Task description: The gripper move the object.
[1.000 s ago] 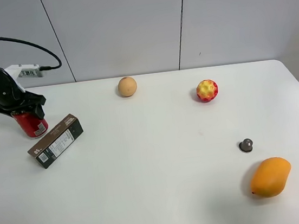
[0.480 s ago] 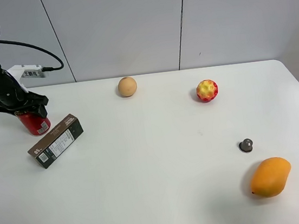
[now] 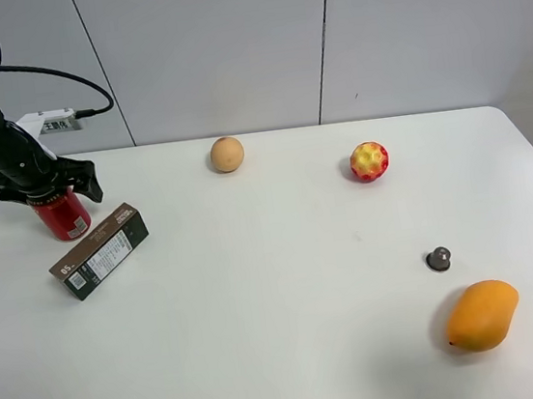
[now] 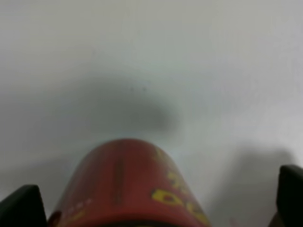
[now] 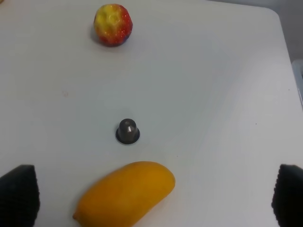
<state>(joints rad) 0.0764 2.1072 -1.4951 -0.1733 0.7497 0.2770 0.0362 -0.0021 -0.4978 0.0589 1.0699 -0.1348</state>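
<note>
The red soda can (image 3: 63, 216) stands upright on the white table (image 3: 277, 286) at the far left, just behind the dark box. My left gripper (image 3: 44, 186) is right above it, its black fingers (image 3: 88, 179) spread to either side of the can's top. In the left wrist view the can (image 4: 128, 184) lies between the two fingertips (image 4: 20, 207), with a gap on each side. My left gripper (image 4: 154, 203) is open. My right gripper (image 5: 154, 198) is open and empty high up and short of the mango, and it does not show in the exterior view.
A dark green-brown box (image 3: 98, 251) lies close in front of the can. A tan ball (image 3: 227, 154) and a red-yellow ball (image 3: 369, 161) sit at the back. A small dark cap (image 3: 438, 258) and an orange mango (image 3: 481, 314) are at the right front.
The left gripper carried the can slightly back and to the right, then opened its fingers and let go of it. Nothing else moved.
</note>
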